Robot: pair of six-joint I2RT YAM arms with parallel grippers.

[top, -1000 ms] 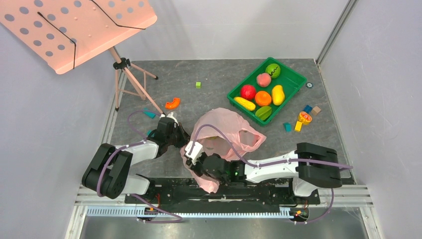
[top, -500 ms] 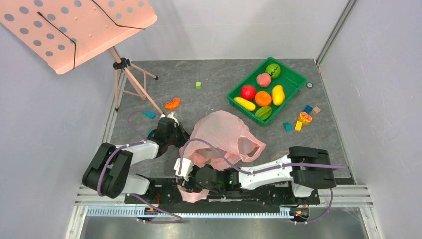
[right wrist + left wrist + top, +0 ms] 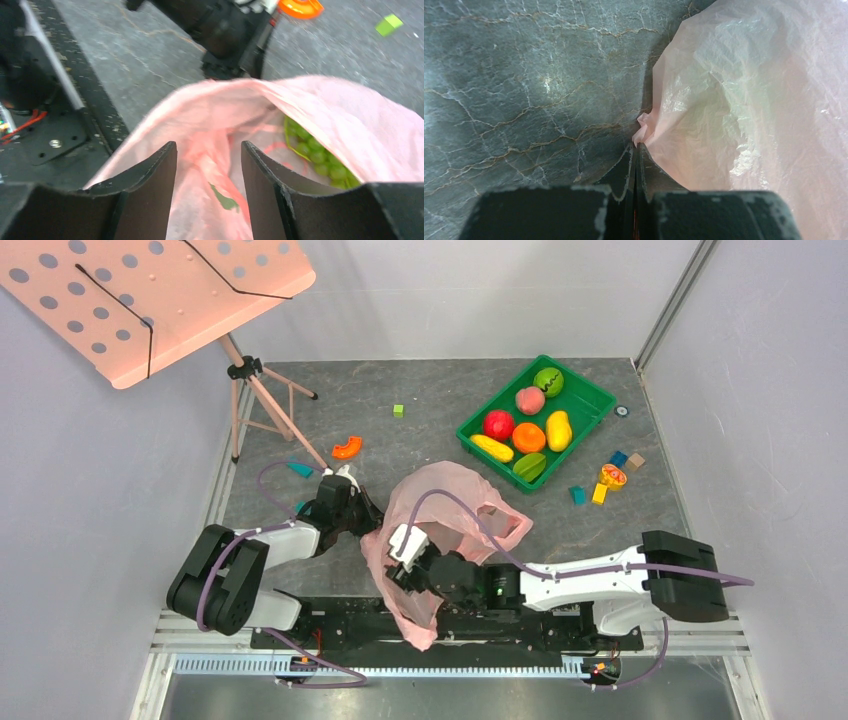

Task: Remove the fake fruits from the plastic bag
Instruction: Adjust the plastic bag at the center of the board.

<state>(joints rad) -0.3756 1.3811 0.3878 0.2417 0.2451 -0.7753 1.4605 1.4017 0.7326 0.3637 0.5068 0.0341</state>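
Since a moment ago your right gripper (image 3: pixel 405 542) has swung back from the near rail toward the middle of the table (image 3: pixel 430 410), and its jaws have spread wider. A tail of the plastic bag (image 3: pixel 455 505) now trails over the near edge.

The table surface is grey with a veined, stone-like pattern. At far left the rigid pink music-stand panel (image 3: pixel 150 290), flat and perforated, tilts on its tripod. The bag is thin, crinkled, translucent pink film, slumped in the near middle between your two grippers. The green rectangular tray (image 3: pixel 585 400) sits at far right, well apart from the bag.

Your left gripper (image 3: pixel 636 147) is closed tight, with a small twisted pinch of the bag's left edge between its tips. Your right gripper's dark fingers (image 3: pixel 155 175) stand partly apart at the bag's mouth; you have nothing clamped between them.

In the tray lie the glossy red apple (image 3: pixel 498 424), yellow mango (image 3: pixel 558 429), corn cob and dark green oval fruit (image 3: pixel 530 467). The knobbly grape bunch (image 3: pixel 320 155) is inside the bag, on the right of its opening in the right wrist view.
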